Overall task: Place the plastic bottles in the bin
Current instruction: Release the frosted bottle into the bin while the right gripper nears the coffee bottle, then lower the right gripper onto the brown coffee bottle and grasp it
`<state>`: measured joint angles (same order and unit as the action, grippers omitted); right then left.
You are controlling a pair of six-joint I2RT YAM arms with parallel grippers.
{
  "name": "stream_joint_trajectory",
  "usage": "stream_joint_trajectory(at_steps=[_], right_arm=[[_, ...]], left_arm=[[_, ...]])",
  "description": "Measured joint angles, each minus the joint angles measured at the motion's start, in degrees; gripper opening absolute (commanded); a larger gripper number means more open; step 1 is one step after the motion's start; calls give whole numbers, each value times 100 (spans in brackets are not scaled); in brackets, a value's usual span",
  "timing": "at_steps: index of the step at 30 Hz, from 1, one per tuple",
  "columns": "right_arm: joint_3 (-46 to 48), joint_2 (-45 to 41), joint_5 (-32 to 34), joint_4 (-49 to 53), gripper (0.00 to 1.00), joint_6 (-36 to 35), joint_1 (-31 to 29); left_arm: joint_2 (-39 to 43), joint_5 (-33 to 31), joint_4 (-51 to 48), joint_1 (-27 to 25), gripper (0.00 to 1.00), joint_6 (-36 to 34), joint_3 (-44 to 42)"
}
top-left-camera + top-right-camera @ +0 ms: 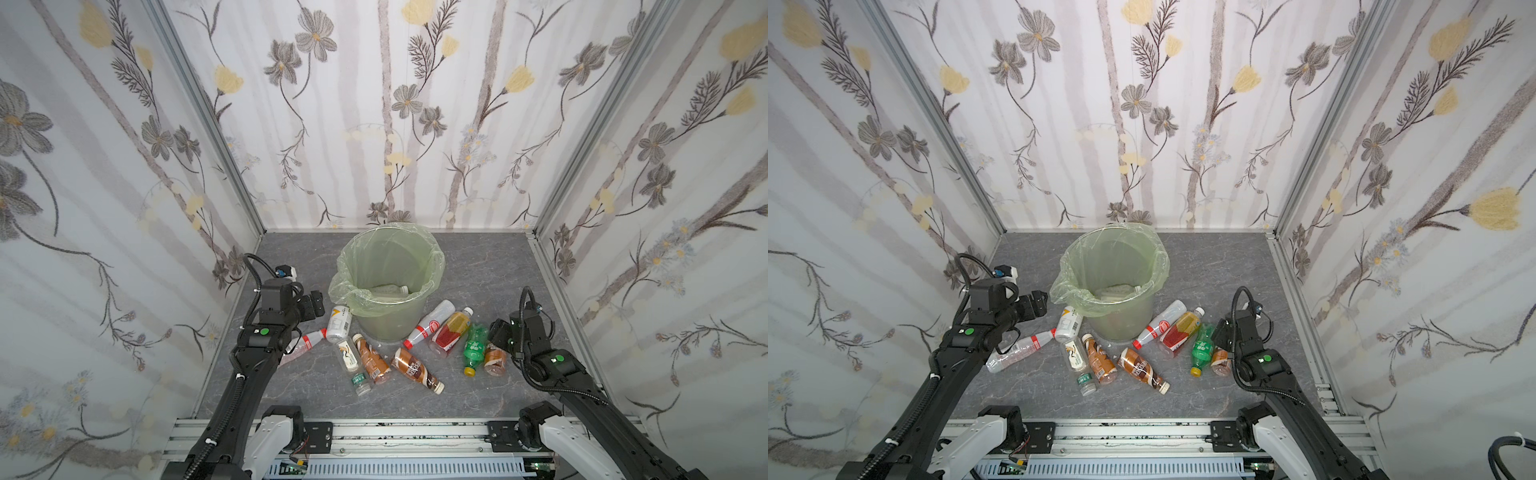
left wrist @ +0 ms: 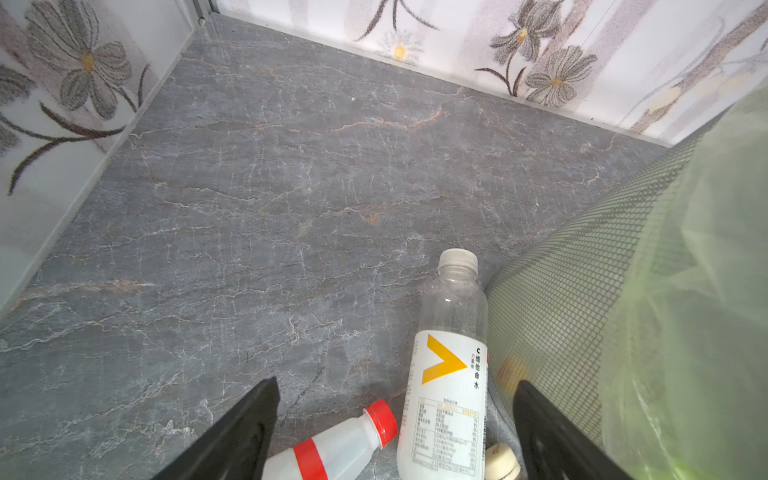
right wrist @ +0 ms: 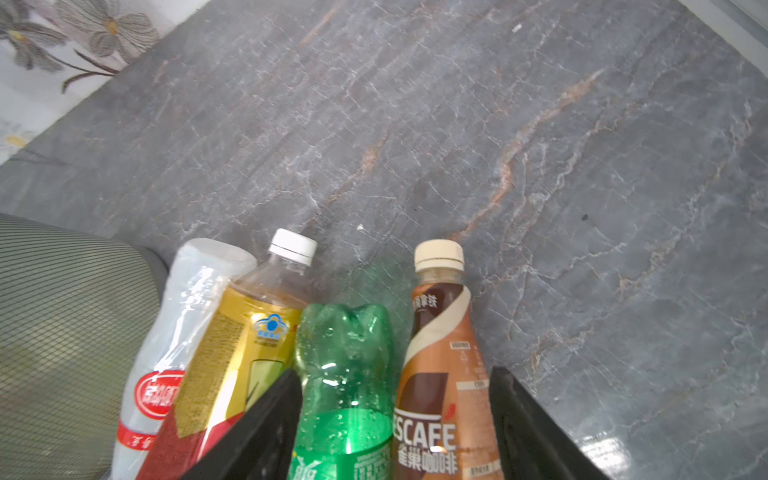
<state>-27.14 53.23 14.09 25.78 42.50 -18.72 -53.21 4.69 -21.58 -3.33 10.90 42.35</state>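
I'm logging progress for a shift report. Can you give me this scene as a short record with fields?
bin: upright, bag-lined, one bottle inside
bottles outside bin: nine, all lying down
left tool: open, over the white yellow-arrow bottle, holding nothing
right tool: open, astride the green soda bottle and coffee bottle

Right gripper (image 3: 395,372): soda bottle (image 3: 345,374) and coffee bottle (image 3: 444,353) lie side by side between its fingers. To its left: tea bottle (image 3: 241,332), water bottle (image 3: 183,316), then bin (image 3: 62,311). Left gripper (image 2: 397,381): vitamin bottle (image 2: 449,374) between its fingers, bin just to its right, small bottle (image 2: 345,440) to the left.
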Motion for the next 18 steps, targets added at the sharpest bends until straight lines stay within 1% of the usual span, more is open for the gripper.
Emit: stream_joint_trajectory(at_steps=[7, 18], right_arm=[[151, 306, -31, 31, 72, 284, -2], [479, 925, -114, -103, 67, 442, -2]], left_arm=[[149, 105, 63, 57, 90, 0, -111], [229, 160, 166, 92, 90, 7, -149]])
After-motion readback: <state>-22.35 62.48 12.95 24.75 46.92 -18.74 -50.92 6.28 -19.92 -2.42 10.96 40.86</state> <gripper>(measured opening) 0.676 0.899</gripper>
